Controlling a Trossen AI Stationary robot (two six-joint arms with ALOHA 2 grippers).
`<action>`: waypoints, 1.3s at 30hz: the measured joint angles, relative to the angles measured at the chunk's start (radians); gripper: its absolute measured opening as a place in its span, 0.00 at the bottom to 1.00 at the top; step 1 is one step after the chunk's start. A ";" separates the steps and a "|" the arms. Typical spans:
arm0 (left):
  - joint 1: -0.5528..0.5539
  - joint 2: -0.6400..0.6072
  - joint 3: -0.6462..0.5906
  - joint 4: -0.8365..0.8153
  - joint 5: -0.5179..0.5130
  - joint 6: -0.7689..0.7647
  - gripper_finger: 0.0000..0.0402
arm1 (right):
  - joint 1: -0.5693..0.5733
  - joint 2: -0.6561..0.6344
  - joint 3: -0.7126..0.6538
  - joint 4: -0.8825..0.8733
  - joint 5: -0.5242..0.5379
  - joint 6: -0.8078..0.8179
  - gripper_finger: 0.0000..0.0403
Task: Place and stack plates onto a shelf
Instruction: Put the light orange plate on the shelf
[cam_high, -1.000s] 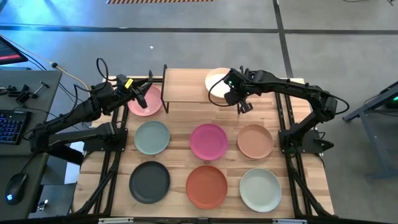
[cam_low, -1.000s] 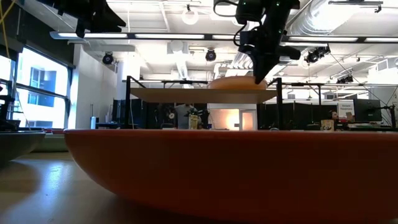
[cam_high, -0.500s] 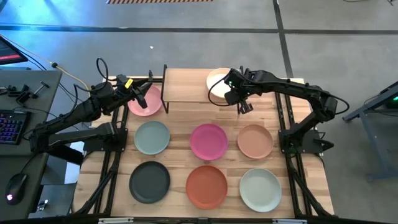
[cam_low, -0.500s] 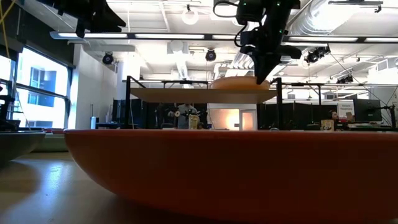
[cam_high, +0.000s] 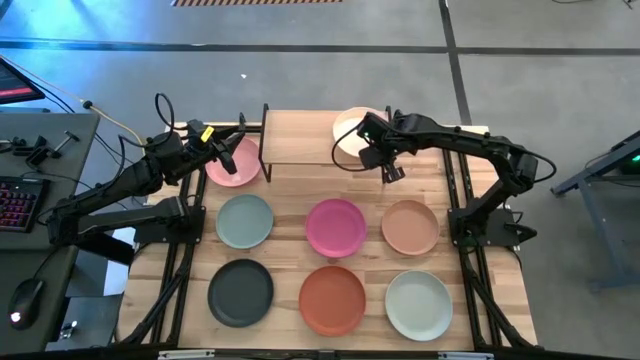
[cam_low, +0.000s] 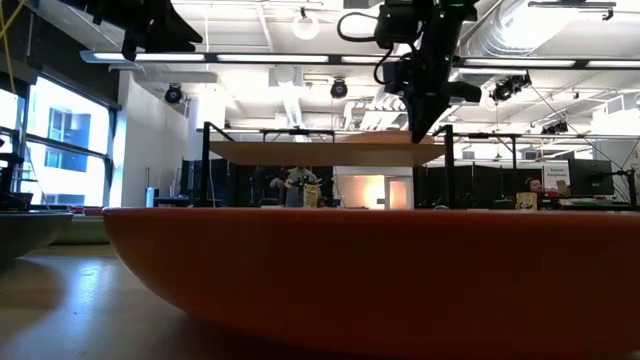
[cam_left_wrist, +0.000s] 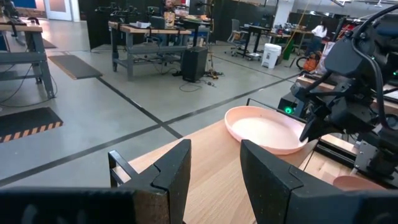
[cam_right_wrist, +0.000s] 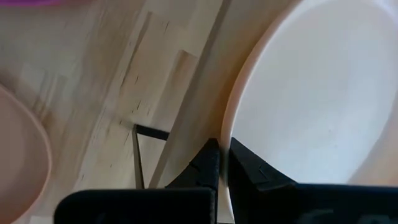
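A cream plate (cam_high: 350, 126) lies on the far right part of the shelf (cam_high: 298, 146), a low wood top on black legs. My right gripper (cam_high: 373, 150) is shut on that plate's rim. A pink plate (cam_high: 238, 166) rests on the table left of the shelf. Above the pink plate my left gripper (cam_left_wrist: 214, 152) stands open and level, nothing between its fingers. In the low view my right gripper (cam_low: 418, 132) reaches down to the shelf top (cam_low: 300, 152), and the cream plate shows low there. My right gripper pinches the cream plate's rim (cam_right_wrist: 226, 132) on its near right side between the two fingers, one finger (cam_right_wrist: 252, 169) over the plate's inside and one (cam_right_wrist: 206, 163) outside. The fingers slant down from above. The plate's underside rests on the shelf top.
Six more plates lie on the table in two rows: sage green (cam_high: 244, 221), magenta (cam_high: 335, 227), peach (cam_high: 410, 227), charcoal (cam_high: 240, 292), terracotta (cam_high: 332, 299) and pale mint (cam_high: 419, 305). The shelf's left half is bare wood.
My right gripper, still shut on the rim, has moved the cream plate a little toward the table's far edge on the shelf. In the low view the plate showed above the shelf's front edge before and now shows lower there.
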 joint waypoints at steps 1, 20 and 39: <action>0.000 0.000 0.000 0.000 0.000 0.000 0.32 | -0.001 0.000 0.000 -0.001 -0.008 0.003 0.00; 0.000 0.000 0.000 0.000 0.000 0.000 0.32 | -0.003 0.000 0.000 0.007 -0.100 0.008 0.00; 0.000 0.000 0.000 0.000 0.000 0.000 0.32 | -0.003 0.000 0.000 0.037 -0.131 0.038 0.00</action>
